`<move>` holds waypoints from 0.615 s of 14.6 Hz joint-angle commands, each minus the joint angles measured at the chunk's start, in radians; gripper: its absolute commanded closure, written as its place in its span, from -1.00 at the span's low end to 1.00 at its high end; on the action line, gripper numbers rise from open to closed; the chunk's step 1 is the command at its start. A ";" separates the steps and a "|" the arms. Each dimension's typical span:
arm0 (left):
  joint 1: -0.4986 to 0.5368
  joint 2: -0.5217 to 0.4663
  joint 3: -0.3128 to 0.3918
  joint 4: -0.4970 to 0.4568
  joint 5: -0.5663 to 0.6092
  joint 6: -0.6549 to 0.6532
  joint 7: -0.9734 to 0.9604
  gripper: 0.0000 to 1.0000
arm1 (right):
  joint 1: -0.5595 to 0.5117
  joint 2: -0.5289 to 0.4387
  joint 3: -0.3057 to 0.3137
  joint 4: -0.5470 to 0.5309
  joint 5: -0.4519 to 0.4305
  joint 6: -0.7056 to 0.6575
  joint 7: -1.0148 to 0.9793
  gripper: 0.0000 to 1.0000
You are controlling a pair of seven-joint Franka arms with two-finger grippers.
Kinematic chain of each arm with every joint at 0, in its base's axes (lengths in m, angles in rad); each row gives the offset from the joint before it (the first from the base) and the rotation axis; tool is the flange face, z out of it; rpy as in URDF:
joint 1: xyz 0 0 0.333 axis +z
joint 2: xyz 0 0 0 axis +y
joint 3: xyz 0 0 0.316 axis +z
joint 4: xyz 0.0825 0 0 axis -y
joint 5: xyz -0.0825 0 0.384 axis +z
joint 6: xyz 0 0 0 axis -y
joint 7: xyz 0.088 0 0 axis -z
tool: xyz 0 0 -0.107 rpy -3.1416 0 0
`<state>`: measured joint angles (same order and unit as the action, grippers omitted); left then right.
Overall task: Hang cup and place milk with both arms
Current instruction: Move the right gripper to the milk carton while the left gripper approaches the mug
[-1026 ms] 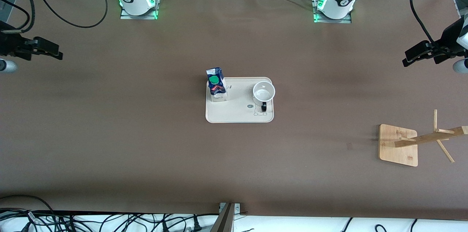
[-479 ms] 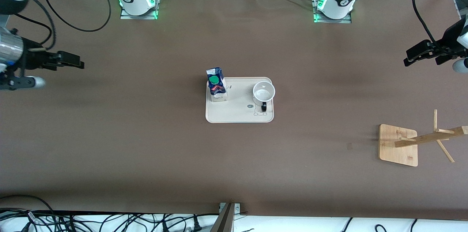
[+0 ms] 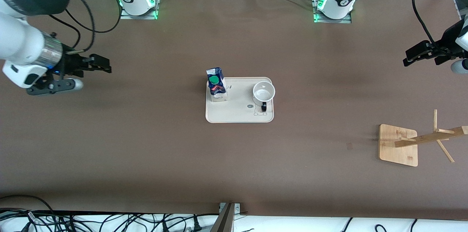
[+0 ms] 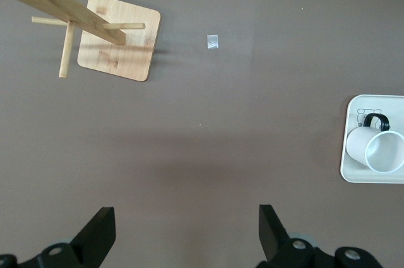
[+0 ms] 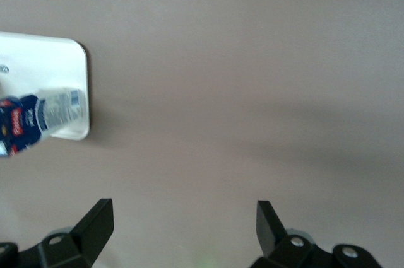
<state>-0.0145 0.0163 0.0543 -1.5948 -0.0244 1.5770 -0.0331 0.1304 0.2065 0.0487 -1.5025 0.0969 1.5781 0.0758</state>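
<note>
The white cup (image 3: 263, 92) stands upright on a cream tray (image 3: 239, 116) at mid-table, its black handle toward the front camera. The milk (image 3: 216, 85), a carton with a blue top and green cap, stands on the tray's corner toward the right arm's end. My right gripper (image 3: 104, 65) hangs open over bare table toward the right arm's end, with nothing in it. The right wrist view shows the milk (image 5: 41, 120) ahead of the right gripper (image 5: 184, 227). My left gripper (image 3: 407, 58) is open and empty over the left arm's end. The left wrist view shows the cup (image 4: 379, 148) off to one side of the left gripper (image 4: 187, 230).
A wooden rack (image 3: 398, 145) with pegs on a square bamboo base stands toward the left arm's end, nearer the front camera than the tray; the same rack (image 4: 120, 38) shows in the left wrist view. Cables lie along the table's near edge.
My right arm has swung in from the table's end toward the tray, its gripper still open. The left gripper has barely moved.
</note>
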 commanded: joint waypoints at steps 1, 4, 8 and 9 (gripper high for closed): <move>0.004 -0.027 -0.004 -0.031 0.012 0.015 0.018 -1.00 | 0.076 0.030 -0.004 0.001 0.011 0.066 0.154 -1.00; -0.012 -0.015 -0.014 -0.034 0.009 0.021 0.015 -1.00 | 0.146 0.059 -0.003 0.001 0.012 0.138 0.243 -1.00; -0.041 -0.009 -0.089 -0.135 -0.011 0.139 -0.086 -1.00 | 0.163 0.091 -0.004 0.001 0.198 0.184 0.245 -1.00; -0.042 -0.006 -0.115 -0.148 -0.011 0.158 -0.123 -1.00 | 0.172 0.099 -0.004 0.001 0.198 0.186 0.242 -1.00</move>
<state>-0.0452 0.0224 -0.0219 -1.6910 -0.0278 1.6858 -0.0955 0.2928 0.2981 0.0529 -1.5029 0.2562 1.7546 0.3133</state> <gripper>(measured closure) 0.000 0.000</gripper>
